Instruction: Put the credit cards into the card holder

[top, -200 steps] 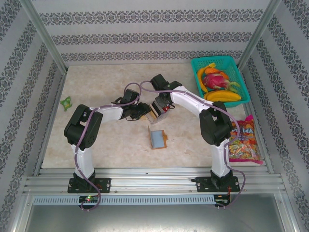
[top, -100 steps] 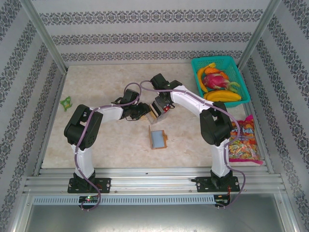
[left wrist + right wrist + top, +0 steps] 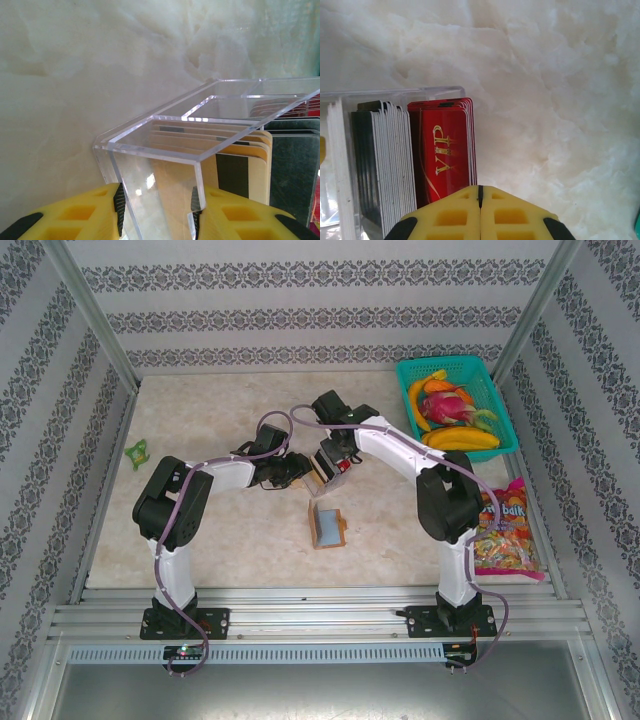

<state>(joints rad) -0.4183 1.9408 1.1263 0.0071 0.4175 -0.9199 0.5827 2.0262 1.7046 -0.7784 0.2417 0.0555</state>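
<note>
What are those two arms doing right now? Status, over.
Left gripper clamped on clear plastic box. Right gripper shut at red plastic VIP cards, grip unconfirmed. Orange-tan folding wallet lies apart, nearer the bases. Path between looks open.

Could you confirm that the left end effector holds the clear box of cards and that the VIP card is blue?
Not quite: the VIP card is red, not blue, as the right wrist view shows. The left end effector does hold the clear box of cards.

red cards [image 3: 445, 150] lower ends hidden behind right gripper [image 3: 480, 192]; clear box [image 3: 165, 150] cut off at right edge.
</note>
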